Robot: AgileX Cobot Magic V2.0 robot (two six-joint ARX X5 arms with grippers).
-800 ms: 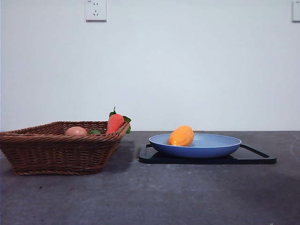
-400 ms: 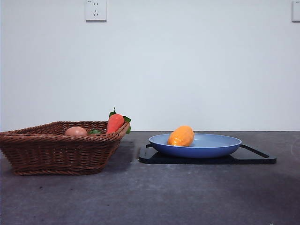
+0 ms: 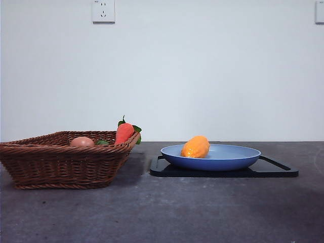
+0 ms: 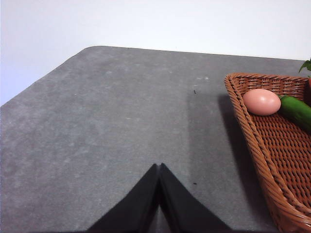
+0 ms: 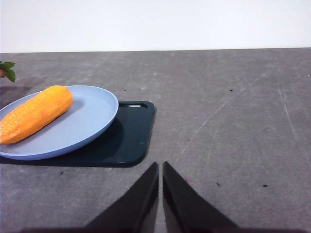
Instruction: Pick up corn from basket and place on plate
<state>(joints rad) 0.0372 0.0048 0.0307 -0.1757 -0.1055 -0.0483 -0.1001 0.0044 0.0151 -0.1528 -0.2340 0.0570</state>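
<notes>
Nearest in the front view is the bare grey table (image 3: 167, 212). On it, at the left, stands the wicker basket (image 3: 61, 164), holding a brownish-pink egg (image 3: 82, 142), a green vegetable (image 4: 296, 110) just beside the egg, and a red-orange carrot (image 3: 124, 133) that leans on the basket's right rim with its green leaves up. To the right, slightly further back, lies a flat black tray (image 3: 223, 171) carrying the blue plate (image 3: 233, 158). The corn (image 3: 196, 147) lies on its side on the left part of the plate (the job looks done). Behind everything is a white wall with a socket (image 3: 103, 11).

Neither arm appears in the front view. The left end effector (image 4: 159, 194) is pressed together above bare table beside the basket, holding nothing. The right end effector (image 5: 160, 194) is closed too, a thin slit between its jaws, empty, near the tray's corner.
</notes>
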